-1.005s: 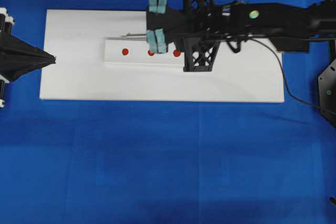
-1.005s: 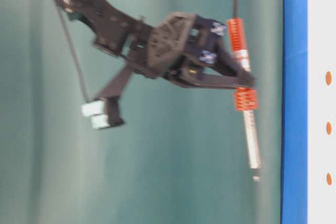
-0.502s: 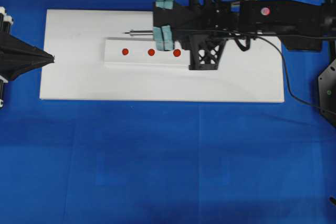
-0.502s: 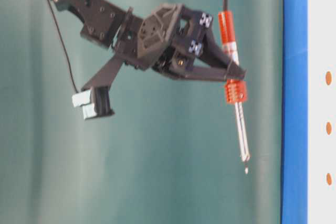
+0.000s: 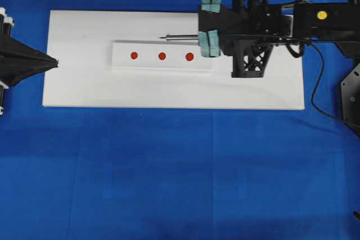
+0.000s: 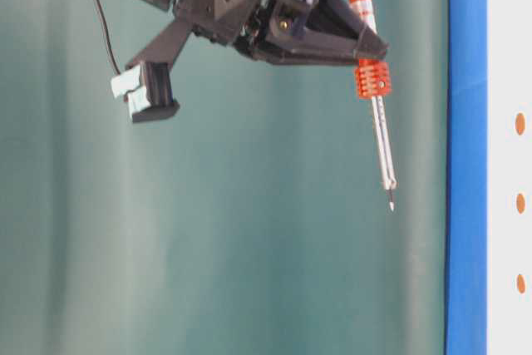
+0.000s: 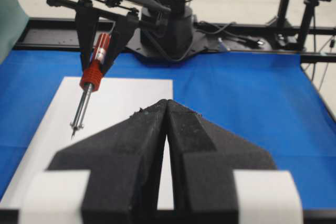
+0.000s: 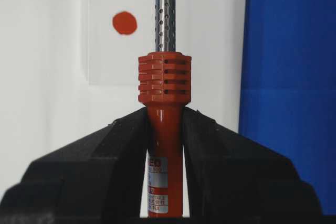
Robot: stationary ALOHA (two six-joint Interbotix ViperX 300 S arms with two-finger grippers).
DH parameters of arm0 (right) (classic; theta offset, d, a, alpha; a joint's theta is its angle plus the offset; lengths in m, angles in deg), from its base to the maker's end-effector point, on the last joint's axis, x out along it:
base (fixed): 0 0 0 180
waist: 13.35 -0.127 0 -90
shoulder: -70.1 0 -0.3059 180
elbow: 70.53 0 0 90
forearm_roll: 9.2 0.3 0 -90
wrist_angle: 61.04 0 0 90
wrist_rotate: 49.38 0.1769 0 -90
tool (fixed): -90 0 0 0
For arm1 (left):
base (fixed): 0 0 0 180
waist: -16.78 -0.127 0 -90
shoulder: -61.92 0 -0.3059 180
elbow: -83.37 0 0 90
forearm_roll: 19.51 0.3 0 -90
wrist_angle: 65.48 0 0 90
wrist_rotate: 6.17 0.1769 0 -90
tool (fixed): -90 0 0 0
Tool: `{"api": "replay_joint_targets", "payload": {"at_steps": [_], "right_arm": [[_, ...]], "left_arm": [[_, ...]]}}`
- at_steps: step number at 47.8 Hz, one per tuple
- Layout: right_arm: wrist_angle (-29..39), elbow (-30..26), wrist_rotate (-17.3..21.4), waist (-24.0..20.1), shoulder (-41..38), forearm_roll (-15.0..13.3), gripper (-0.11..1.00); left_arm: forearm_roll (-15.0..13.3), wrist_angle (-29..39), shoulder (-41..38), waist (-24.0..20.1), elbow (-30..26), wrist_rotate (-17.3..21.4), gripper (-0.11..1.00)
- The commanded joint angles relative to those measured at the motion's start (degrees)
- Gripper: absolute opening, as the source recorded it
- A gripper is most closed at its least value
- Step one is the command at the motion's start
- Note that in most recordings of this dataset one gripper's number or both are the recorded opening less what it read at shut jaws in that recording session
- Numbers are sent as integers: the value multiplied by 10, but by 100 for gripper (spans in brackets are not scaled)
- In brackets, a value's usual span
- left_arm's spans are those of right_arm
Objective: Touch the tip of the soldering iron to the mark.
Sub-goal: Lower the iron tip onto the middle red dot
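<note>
My right gripper (image 5: 220, 36) is shut on the red-orange handle of the soldering iron (image 8: 164, 129), just behind its ribbed collar. The silver shaft (image 5: 183, 37) points left. The tip (image 5: 161, 38) hangs in the air over the white board, behind the white block (image 5: 124, 63), about level with the mark (image 5: 162, 56), the middle red dot. In the table-level view the tip (image 6: 391, 204) is well clear of the mark (image 6: 520, 203). The right wrist view shows only an end dot (image 8: 125, 22). My left gripper (image 5: 56, 62) is shut and empty at the board's left edge (image 7: 167, 103).
The block lies on a white board (image 5: 84, 91) on the blue table cover (image 5: 169, 167). The iron's black cord (image 5: 310, 91) trails to the right past a black stand (image 5: 351, 99). The right arm's base (image 7: 168, 24) faces the left wrist view.
My right gripper has moved right with the iron. The tip has gone from past the left dot to level with the middle dot and stays in the air. The left arm has not moved.
</note>
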Motion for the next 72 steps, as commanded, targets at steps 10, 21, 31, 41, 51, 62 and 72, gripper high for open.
{"api": "replay_joint_targets", "payload": {"at_steps": [10, 21, 31, 41, 51, 62, 72], "right_arm": [[-4, -7, 0, 1, 15, -2, 7], [-4, -6, 0, 1, 15, -1, 7], [-3, -7, 0, 1, 15, -1, 7], [-2, -8, 4, 1, 11, 0, 7], [-2, -9, 4, 1, -16, 2, 7], [-5, -11, 2, 1, -57, 2, 7], [-17, -11, 2, 2, -88, 3, 7]], "left_arm": [[0, -6, -3, 1, -6, 1, 0], [1, -6, -2, 1, -6, 1, 0], [0, -6, -3, 1, -6, 1, 0], [1, -6, -3, 1, -6, 1, 0], [0, -6, -3, 1, -6, 1, 0], [0, -6, -4, 1, -6, 1, 0], [0, -6, -5, 1, -6, 1, 0]]}}
